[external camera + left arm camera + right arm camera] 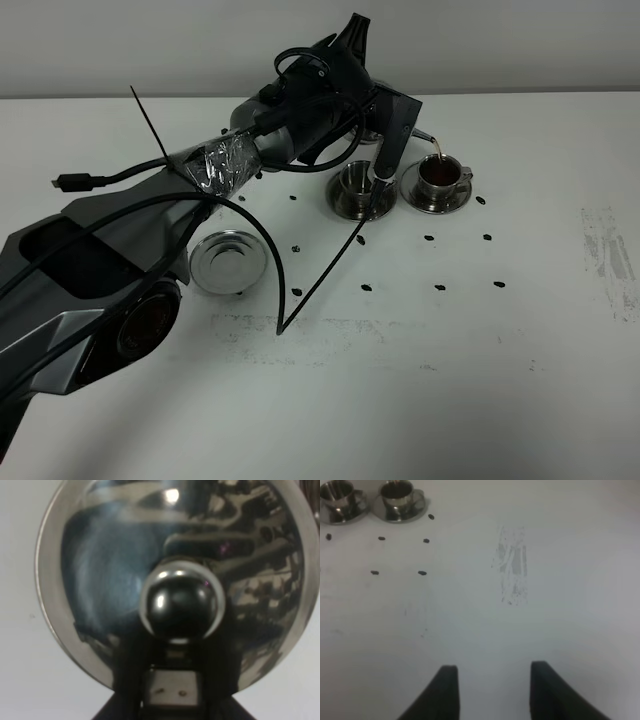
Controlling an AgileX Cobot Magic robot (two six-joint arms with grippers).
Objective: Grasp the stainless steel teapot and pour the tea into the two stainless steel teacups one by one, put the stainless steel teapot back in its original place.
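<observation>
My left gripper (386, 128) is shut on the stainless steel teapot and holds it tilted above the far cups. Most of the pot is hidden behind the gripper; its thin spout (425, 138) pours a brown stream into the right teacup (440, 180), which holds dark tea. The left teacup (357, 187) stands beside it on its saucer. The left wrist view is filled by the teapot lid (100, 580) and its knob (181, 605). The flat steel disc (228, 260) lies bare at the left. My right gripper (492, 690) is open and empty, far from both cups (337, 500) (399, 500).
Small black marks (440, 287) dot the white table around the cups. A grey scuffed patch (605, 250) lies at the right, also in the right wrist view (514, 565). A loose black cable (320, 270) hangs from the left arm between disc and cups.
</observation>
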